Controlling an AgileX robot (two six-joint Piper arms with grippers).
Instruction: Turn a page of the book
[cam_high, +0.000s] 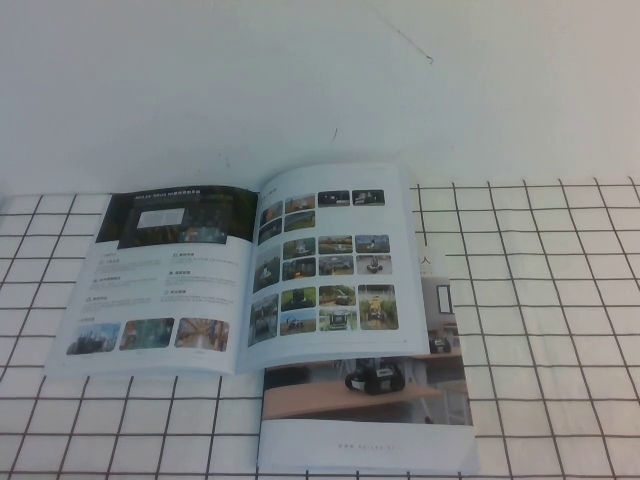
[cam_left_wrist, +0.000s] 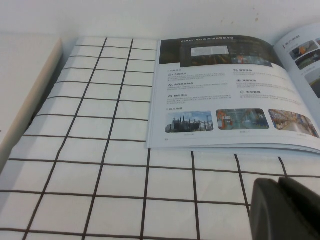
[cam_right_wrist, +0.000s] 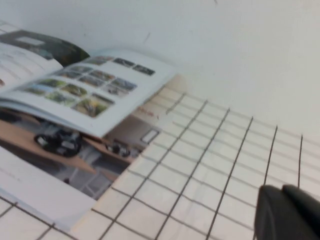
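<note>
The book (cam_high: 250, 270) lies open on the checked cloth, seen also in the left wrist view (cam_left_wrist: 235, 95) and the right wrist view (cam_right_wrist: 85, 85). The page (cam_high: 160, 280) with a dark banner and three small photos lies flat on its left side. The right-hand sheet (cam_high: 330, 260) shows a grid of many small colour photos. Neither gripper shows in the high view. My left gripper (cam_left_wrist: 280, 182) is shut and empty over the cloth, near the book's front left edge. My right gripper (cam_right_wrist: 282, 189) is shut and empty over the cloth, to the right of the book.
A second booklet (cam_high: 370, 410) with a wooden-desk cover and white bottom strip lies under the book's right half and sticks out toward the front. The white checked cloth (cam_high: 540, 330) covers the table; a plain white surface (cam_high: 300, 80) lies behind.
</note>
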